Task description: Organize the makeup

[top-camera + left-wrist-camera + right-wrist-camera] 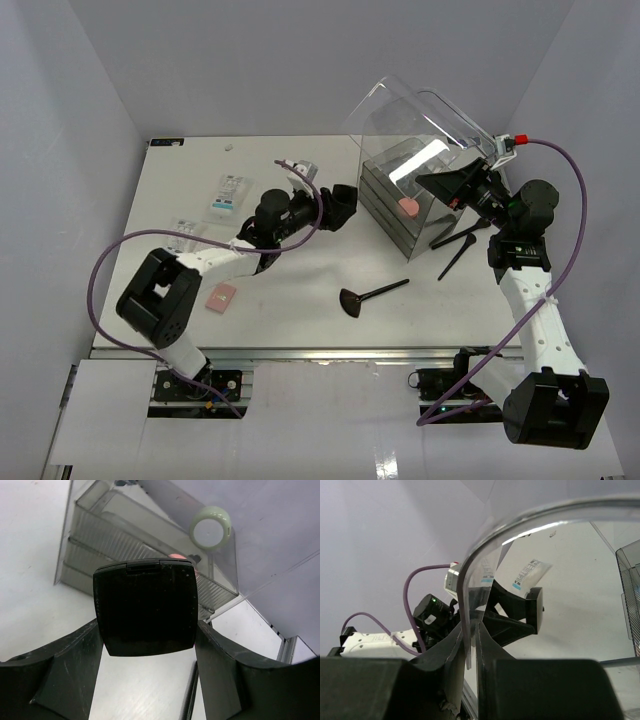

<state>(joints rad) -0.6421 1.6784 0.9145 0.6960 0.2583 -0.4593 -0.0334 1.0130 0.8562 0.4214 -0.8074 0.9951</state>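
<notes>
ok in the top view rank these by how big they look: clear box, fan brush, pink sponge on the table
1. clear box, by far the largest
2. fan brush
3. pink sponge, smallest

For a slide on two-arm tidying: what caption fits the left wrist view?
Left gripper holding a square black compact, facing the clear drawer box.

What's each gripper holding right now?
Left gripper: closed on a black square compact.
Right gripper: shut, pinching the edge of the clear lid.
</notes>
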